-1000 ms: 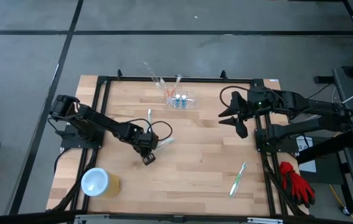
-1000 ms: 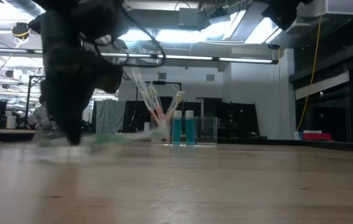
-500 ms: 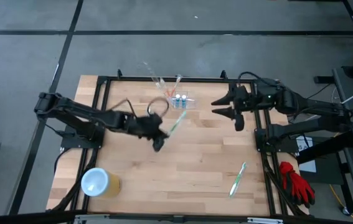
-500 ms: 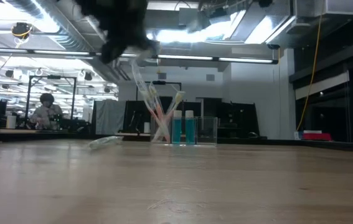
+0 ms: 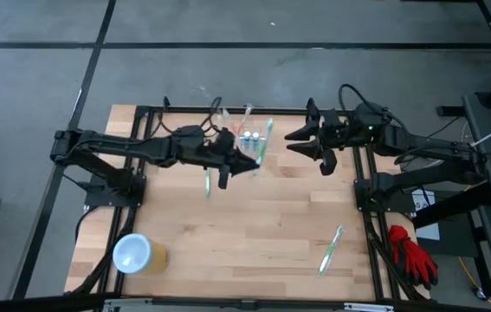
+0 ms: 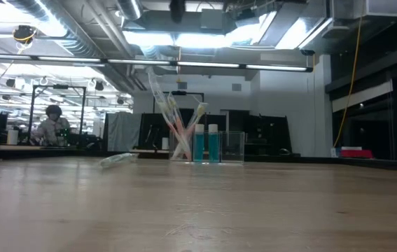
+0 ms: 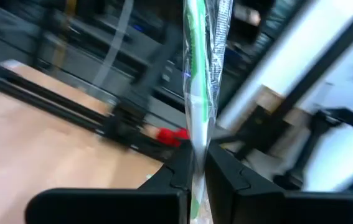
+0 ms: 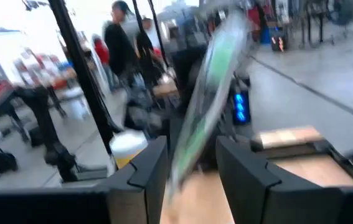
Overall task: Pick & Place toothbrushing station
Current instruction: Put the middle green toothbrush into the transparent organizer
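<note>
Near the table's front-left corner stands a yellow cup [image 5: 139, 254] with a white top, well apart from everything else, with bare wood between it and the middle. Further in, a green toothbrush [image 5: 207, 181] lies on the boards just under the left arm.

Up above it, the left gripper [image 5: 238, 165] is stretched out over the back half of the table, its fingers [image 7: 170, 180] pinched narrow on a wrapped green toothbrush [image 7: 198, 93] that stands up between them. From above, that brush [image 5: 262, 146] points toward the back edge, its tip just beside the station.

At the back edge, about midway along, sits the station [image 5: 252, 139], a clear holder close against the black frame rail [image 5: 184, 110]. From table height it [image 6: 216, 147] shows two blue tubes side by side and several brushes leaning out to the left. It stands on the wood; neither gripper touches it.

To its right, the right gripper [image 5: 314, 147] hangs near the back-right part of the table, fingers [image 8: 145, 174] partly open; the green wrapped brush shows blurred beyond them.

Down by the front-right edge another green toothbrush [image 5: 330, 250] lies slanted, alone on open wood. Off the table's right side a red glove [image 5: 411, 256] rests by the stand. The middle of the boards is free.
</note>
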`<action>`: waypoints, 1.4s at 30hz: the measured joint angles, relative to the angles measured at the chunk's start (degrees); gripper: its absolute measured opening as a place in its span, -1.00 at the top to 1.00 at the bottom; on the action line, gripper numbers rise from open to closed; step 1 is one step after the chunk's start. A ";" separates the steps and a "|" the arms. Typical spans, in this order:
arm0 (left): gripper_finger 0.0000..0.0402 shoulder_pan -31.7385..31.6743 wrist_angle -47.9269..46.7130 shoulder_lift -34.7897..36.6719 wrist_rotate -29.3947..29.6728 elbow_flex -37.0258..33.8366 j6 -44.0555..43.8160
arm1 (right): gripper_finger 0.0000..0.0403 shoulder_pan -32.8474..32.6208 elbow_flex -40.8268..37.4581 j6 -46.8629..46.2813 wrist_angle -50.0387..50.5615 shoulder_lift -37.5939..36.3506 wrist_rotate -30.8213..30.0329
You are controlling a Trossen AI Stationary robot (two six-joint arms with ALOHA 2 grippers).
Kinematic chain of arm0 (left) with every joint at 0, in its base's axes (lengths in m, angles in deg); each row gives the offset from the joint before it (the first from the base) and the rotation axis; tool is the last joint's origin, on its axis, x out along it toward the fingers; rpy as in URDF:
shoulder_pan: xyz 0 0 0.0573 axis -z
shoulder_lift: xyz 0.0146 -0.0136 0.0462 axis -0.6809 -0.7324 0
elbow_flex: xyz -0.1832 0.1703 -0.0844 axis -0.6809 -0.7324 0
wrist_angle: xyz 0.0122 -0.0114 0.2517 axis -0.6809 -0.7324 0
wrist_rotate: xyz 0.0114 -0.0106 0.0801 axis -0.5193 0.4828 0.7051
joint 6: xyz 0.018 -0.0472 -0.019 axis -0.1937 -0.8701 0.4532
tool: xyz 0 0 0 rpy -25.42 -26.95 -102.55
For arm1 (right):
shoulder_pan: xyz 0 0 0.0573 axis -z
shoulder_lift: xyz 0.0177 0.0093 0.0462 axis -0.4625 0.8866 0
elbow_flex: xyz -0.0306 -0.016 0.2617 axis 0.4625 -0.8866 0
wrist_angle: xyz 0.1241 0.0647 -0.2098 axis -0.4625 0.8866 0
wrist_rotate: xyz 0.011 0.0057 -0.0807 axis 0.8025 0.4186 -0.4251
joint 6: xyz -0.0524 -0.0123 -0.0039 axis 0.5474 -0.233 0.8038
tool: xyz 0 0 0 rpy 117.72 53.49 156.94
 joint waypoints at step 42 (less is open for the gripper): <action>0.93 -0.92 14.52 -7.08 -10.00 -0.10 -2.76 | 0.55 1.78 0.01 -10.24 -20.69 9.11 10.10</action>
